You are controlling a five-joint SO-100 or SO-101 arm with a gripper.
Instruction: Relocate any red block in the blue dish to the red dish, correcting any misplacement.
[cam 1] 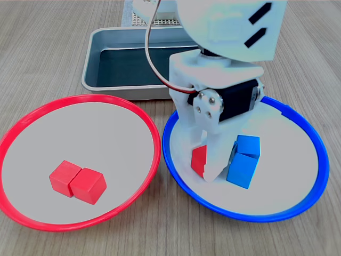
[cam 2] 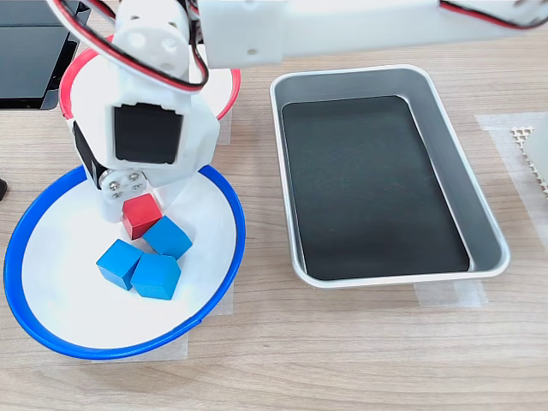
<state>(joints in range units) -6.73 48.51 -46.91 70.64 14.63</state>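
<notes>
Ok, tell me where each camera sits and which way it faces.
First exterior view: above the table's near edge, facing the red dish, the blue dish and the metal tray behind; shows the arm's wrist and gripper.
Second exterior view: high on the blue dish's side, looking down; tray right, arm crossing the top.
Shared: both dishes, tray, blue blocks, red block at the gripper.
</notes>
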